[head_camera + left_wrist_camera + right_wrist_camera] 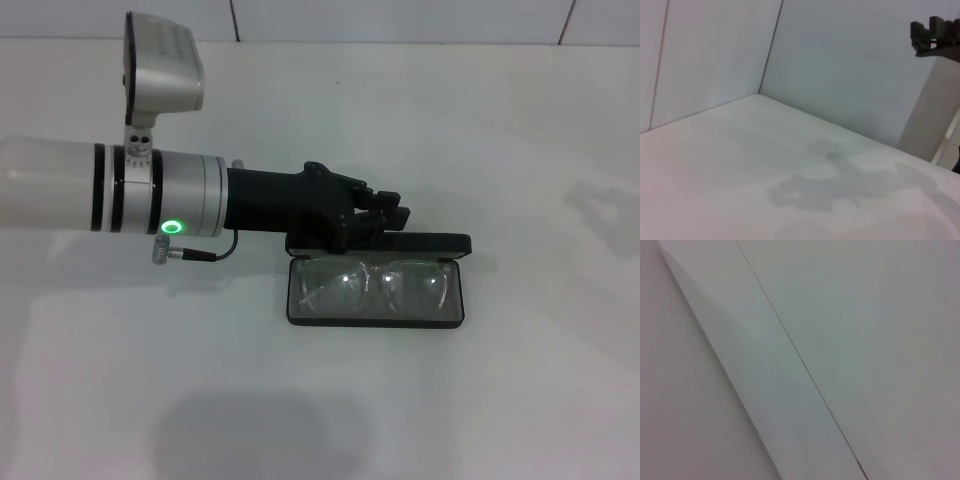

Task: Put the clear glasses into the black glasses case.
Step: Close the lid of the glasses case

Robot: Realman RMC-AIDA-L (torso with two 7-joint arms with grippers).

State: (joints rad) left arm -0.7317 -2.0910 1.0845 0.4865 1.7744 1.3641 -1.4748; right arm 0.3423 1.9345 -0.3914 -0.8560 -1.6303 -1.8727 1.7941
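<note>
The black glasses case (300, 312) lies open in the middle of the white table, its lid (440, 242) raised along the far side. The clear glasses (375, 285) lie inside the case's tray, lenses side by side, filling most of its length. My left arm reaches in from the left, and its black left gripper (385, 213) sits just behind and above the left half of the lid, at or very near its far edge. The case and glasses do not show in either wrist view. My right arm is out of view.
The white table (520, 400) spreads on all sides of the case, with a tiled wall (400, 20) along its far edge. A thin cable (205, 255) hangs under the left wrist. In the left wrist view, my left gripper's dark fingers show at the upper right.
</note>
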